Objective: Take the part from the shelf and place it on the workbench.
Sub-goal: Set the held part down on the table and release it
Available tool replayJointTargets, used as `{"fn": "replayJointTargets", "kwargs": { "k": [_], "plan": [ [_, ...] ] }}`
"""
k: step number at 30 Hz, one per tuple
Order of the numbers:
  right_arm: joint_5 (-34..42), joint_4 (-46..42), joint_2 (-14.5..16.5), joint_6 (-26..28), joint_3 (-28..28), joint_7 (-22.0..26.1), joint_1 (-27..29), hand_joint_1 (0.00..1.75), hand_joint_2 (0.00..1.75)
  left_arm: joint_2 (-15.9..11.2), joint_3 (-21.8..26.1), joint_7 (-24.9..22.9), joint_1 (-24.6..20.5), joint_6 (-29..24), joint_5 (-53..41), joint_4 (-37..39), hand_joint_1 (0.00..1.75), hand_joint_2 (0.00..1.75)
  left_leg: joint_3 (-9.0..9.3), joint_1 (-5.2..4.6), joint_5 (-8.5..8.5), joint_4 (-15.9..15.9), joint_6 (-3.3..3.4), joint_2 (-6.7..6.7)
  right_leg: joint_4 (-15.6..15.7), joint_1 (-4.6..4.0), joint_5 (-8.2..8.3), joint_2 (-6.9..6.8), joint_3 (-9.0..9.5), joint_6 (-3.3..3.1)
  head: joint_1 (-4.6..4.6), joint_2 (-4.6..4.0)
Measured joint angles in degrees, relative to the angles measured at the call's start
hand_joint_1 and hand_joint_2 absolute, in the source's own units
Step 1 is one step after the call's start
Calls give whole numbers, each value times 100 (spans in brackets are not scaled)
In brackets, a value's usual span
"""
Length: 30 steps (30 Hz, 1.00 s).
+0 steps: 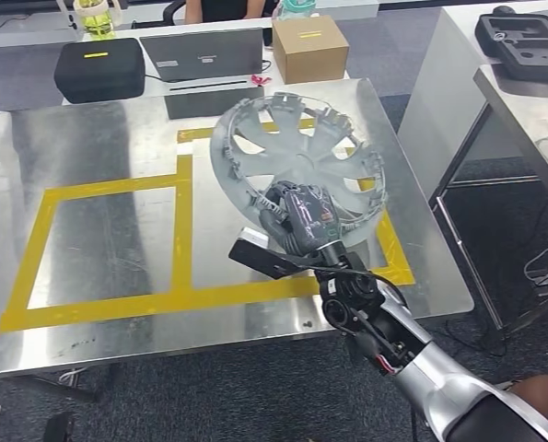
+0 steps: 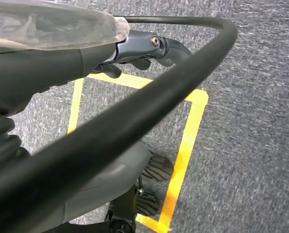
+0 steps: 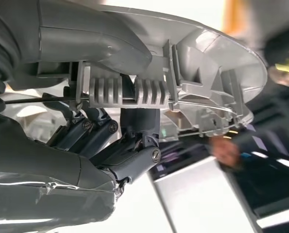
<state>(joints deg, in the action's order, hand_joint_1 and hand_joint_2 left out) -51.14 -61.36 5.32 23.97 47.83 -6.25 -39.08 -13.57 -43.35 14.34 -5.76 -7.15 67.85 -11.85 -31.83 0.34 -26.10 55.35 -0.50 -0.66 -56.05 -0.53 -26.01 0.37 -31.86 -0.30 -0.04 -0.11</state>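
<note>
Holding the gray wheel cover by its rim with the right hand, fingers pinching tight. Tilted above the steel table, over the yellow tape box at 3 o'clock. Best to lower slowly, lay flat, then let go. Left hand: cannot tell.

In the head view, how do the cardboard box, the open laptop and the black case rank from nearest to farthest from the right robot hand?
Measured from the right robot hand, which holds the wheel cover:
1. Cardboard box, beyond the workbench, slightly to the right.
2. Open laptop, beyond the workbench, to the left of the box.
3. Black case, far left at the back.
</note>
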Motion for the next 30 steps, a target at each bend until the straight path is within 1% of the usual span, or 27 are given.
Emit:
{"fn": "replayJointTargets", "kwargs": {
  "k": [2,4,9,14,18,22,26,30],
  "plan": [
    [-449,434,33,-146,44,-338,-86,175,175,-3,-13,-1,-8,26,-19,0,0,175,0,0,0,0,0,0,0,0,0,0,0,0,-3,0],
    [-694,893,71,-250,82,-537,-141,175,175,-5,-42,-8,-19,44,-36,0,0,175,0,0,0,0,0,-2,0,0,0,-2,0,0,-2,0],
    [-758,1800,150,-298,118,-607,-153,175,175,-12,-97,-42,-46,49,-48,0,0,175,0,0,0,1,0,-3,0,0,0,0,-2,0,-3,0],
    [-767,2396,221,-363,137,-694,-180,175,175,-14,-114,-44,-62,77,-72,0,0,175,0,0,0,1,0,-2,0,0,-1,-1,-3,0,-3,0],
    [-779,2671,240,-412,144,-733,-193,0,175,-14,-149,-44,-95,154,-127,0,0,175,4,0,0,1,-1,1,1,0,-1,2,0,0,-4,0],
    [-770,2837,255,-465,147,-683,-219,0,175,-14,-186,-44,-152,220,-179,0,0,175,16,0,0,0,-1,3,2,0,-1,3,11,0,-6,0],
    [-760,2935,264,-472,144,-651,-273,0,175,-19,-221,-43,-171,219,-205,0,0,0,34,0,0,0,-1,7,2,0,0,7,27,0,-5,0],
    [-692,2977,268,-432,128,-560,-302,0,175,-28,-240,-35,-180,210,-161,0,0,0,47,0,-2,0,-2,7,3,0,0,8,40,0,-6,0]
  ]
}}
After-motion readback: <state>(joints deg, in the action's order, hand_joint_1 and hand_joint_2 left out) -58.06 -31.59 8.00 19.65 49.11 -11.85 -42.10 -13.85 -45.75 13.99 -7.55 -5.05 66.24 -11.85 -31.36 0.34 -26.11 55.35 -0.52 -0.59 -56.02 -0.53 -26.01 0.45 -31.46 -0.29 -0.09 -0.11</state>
